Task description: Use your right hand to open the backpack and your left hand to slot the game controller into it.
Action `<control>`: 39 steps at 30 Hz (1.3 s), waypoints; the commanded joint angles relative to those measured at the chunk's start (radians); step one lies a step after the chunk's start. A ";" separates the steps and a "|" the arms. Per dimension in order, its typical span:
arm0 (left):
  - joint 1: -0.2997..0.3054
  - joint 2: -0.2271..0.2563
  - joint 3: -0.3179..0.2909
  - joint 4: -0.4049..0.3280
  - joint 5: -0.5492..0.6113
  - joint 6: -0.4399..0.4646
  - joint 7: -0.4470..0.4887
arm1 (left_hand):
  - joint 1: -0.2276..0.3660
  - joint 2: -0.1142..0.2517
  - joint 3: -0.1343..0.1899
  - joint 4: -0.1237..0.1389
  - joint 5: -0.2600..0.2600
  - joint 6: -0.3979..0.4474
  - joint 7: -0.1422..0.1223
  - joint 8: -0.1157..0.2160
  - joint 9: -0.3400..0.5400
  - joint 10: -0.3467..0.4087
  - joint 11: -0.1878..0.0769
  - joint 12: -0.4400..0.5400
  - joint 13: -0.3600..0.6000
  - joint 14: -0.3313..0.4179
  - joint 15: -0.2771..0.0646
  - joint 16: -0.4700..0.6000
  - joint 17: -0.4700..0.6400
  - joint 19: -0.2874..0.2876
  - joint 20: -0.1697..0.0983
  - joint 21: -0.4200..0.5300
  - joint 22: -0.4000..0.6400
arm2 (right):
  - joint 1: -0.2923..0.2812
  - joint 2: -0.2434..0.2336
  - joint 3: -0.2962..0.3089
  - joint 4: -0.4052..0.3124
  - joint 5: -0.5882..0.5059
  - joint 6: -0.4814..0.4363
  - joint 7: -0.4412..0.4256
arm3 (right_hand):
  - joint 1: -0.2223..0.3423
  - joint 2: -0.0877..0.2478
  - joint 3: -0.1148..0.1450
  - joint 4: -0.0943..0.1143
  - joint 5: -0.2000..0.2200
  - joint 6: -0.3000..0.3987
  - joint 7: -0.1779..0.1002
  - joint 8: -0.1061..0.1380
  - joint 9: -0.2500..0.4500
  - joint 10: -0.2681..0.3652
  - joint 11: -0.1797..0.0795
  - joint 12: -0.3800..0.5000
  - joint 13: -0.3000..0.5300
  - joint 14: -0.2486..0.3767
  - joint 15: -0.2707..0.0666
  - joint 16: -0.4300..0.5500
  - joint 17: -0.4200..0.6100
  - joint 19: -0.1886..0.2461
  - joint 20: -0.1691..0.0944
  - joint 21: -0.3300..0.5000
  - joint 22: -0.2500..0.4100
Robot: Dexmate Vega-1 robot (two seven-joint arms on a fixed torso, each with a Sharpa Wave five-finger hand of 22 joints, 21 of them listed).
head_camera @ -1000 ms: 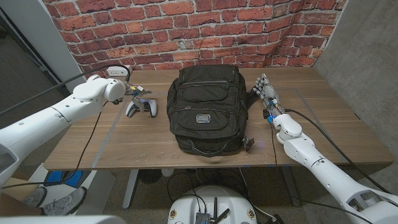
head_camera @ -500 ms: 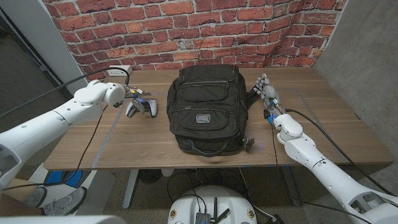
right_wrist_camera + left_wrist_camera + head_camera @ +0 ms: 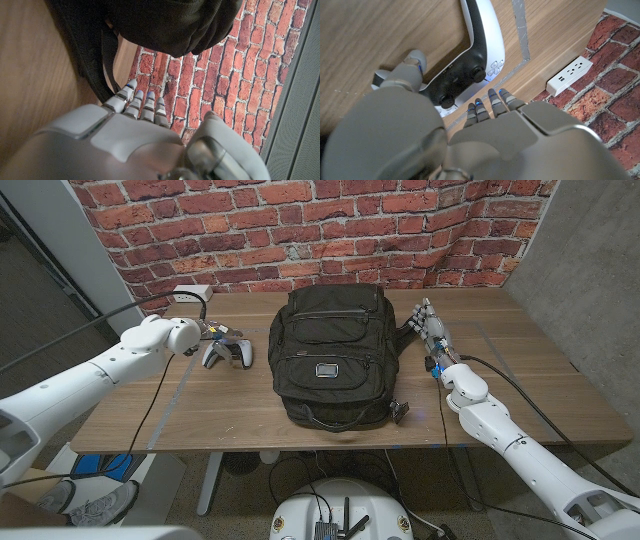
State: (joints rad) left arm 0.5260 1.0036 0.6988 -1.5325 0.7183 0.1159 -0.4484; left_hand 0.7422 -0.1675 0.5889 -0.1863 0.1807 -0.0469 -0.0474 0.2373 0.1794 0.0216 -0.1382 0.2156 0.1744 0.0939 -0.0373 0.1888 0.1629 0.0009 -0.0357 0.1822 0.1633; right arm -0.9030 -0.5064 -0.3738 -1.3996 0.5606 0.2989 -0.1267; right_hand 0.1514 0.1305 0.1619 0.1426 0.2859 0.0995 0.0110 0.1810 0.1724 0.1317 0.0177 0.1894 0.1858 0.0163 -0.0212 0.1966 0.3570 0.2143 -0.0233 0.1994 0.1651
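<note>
The backpack lay zipped on the counter, just beside the right robot hand, whose fingers were extended and grasped nothing. The game controller lay under the left robot hand, fingers spread around it, not gripping. To do this well, I judged the right should find the zipper pull first and widen the mouth fully. What the backpack held could not be seen.

White rounded arms, grey hands, black cables.
</note>
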 commanded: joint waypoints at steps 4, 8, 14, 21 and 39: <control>-0.057 -0.050 0.036 0.104 -0.035 -0.046 0.049 | 0.024 -0.003 -0.011 0.002 0.000 0.040 -0.015 0.015 0.002 0.036 -0.017 0.007 0.004 0.036 -0.119 0.006 0.004 0.021 -0.049 0.007 0.000 | -0.005 -0.005 0.004 -0.010 -0.001 -0.005 -0.005 | -0.008 0.026 0.010 0.003 0.002 0.002 -0.004 0.005 0.003 0.003 -0.007 0.003 0.004 -0.003 0.000 0.003 -0.002 0.008 0.003 -0.004 0.004; -0.061 -0.052 0.042 0.111 -0.040 -0.049 0.064 | 0.052 -0.002 -0.027 0.002 0.001 0.096 -0.033 0.028 0.002 0.096 -0.036 0.012 0.005 0.097 -0.150 0.010 0.004 0.060 -0.073 0.009 0.001 | -0.005 -0.004 0.005 -0.009 -0.003 -0.004 -0.008 | -0.009 0.026 0.011 0.003 0.002 0.003 -0.004 0.005 0.003 0.003 -0.007 0.003 0.003 -0.003 -0.002 0.004 -0.003 0.008 0.002 -0.004 0.004; -0.049 -0.036 0.040 0.097 -0.047 -0.046 0.085 | 0.101 0.001 -0.064 0.004 0.004 0.206 -0.053 0.051 0.003 0.210 -0.066 0.023 0.007 0.194 -0.170 0.008 0.006 0.124 -0.110 0.010 0.001 | -0.009 -0.004 0.007 -0.012 -0.002 -0.004 -0.014 | -0.011 0.025 0.014 0.002 0.002 0.002 -0.004 0.005 0.003 0.002 -0.008 0.003 0.003 -0.003 0.000 0.004 -0.005 0.009 0.003 -0.005 0.004; -0.035 -0.017 0.033 0.073 -0.046 -0.037 0.101 | 0.131 0.008 -0.087 0.007 0.005 0.281 -0.063 0.065 0.003 0.270 -0.071 0.024 0.008 0.244 -0.172 0.006 0.007 0.161 -0.130 0.010 0.001 | -0.002 0.001 0.005 0.000 0.000 -0.001 -0.007 | -0.013 0.025 0.016 0.002 0.001 0.003 -0.004 0.006 0.003 0.003 -0.008 0.003 0.003 -0.002 0.000 0.004 -0.008 0.009 0.003 -0.005 0.004; -0.024 -0.030 0.039 0.096 -0.036 -0.042 0.157 | 0.187 0.036 -0.141 0.014 0.012 0.467 -0.091 0.084 0.001 0.427 -0.071 0.022 0.006 0.357 -0.183 0.004 0.008 0.243 -0.165 0.008 0.001 | 0.004 0.007 0.002 0.009 -0.002 0.002 -0.008 | -0.019 0.024 0.022 0.003 0.000 0.004 -0.004 0.006 0.003 0.004 -0.008 0.004 0.003 -0.003 0.002 0.006 -0.014 0.011 0.004 -0.006 0.004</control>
State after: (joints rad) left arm 0.4990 0.9830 0.7328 -1.4531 0.6773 0.0774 -0.3196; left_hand 0.9140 -0.1389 0.4547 -0.1707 0.1863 0.4019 -0.1388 0.3149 0.1792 0.4292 -0.2091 0.2351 0.1794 0.4365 -0.0442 0.1916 0.1654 0.2312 -0.0409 0.1859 0.1633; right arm -0.9003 -0.5027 -0.3702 -1.3927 0.5597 0.2974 -0.1324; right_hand 0.1369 0.1265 0.1736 0.1464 0.2859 0.0995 0.0110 0.1810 0.1725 0.1317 0.0178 0.1894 0.1861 0.0165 -0.0214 0.1965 0.3431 0.2198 -0.0178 0.1954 0.1650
